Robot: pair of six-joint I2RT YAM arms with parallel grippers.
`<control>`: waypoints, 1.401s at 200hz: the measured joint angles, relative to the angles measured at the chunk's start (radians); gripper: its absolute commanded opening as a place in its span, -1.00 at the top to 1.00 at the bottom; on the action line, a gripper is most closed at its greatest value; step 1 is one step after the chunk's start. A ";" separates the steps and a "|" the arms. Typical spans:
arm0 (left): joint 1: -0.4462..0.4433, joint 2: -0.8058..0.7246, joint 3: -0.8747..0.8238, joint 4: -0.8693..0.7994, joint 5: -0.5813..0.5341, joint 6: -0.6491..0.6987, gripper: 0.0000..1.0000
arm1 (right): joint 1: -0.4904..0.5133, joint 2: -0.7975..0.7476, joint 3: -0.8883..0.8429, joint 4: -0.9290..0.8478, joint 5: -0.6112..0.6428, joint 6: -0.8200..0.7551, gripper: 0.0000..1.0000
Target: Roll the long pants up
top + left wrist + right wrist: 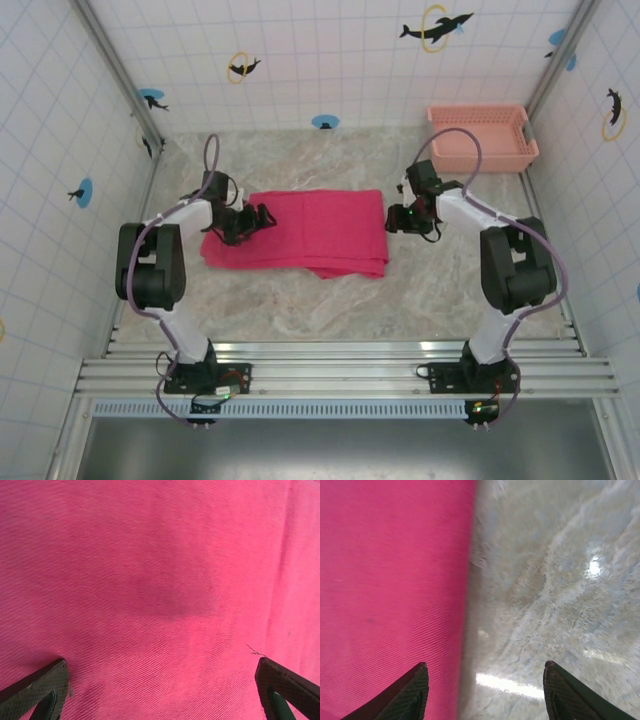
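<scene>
While the long pants (310, 230) lie folded flat on the desk (300, 310), the left jaws gape wide above their left end. The right jaws, also apart, straddle the cloth's right edge.

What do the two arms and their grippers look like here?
The left arm and right arm match: white links, bulky black joint housings, black bases. A lilac cable loops along each. The left gripper and right gripper are black; their fingers are dark, cross-hatched wedges.
</scene>
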 measured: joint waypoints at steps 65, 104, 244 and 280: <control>-0.052 0.038 0.045 -0.002 -0.031 -0.013 -0.95 | 0.014 0.106 0.000 0.140 -0.158 -0.002 -0.23; -0.053 0.060 0.079 -0.032 -0.042 -0.011 -0.95 | 0.014 0.122 -0.003 0.181 -0.216 0.012 0.19; -0.158 0.531 0.778 -0.140 -0.036 -0.023 -0.95 | 0.254 -0.228 -0.405 0.301 -0.126 0.256 0.74; -0.191 0.673 0.998 -0.137 -0.017 -0.058 -0.95 | 0.418 -0.227 -0.407 0.290 -0.064 0.359 0.20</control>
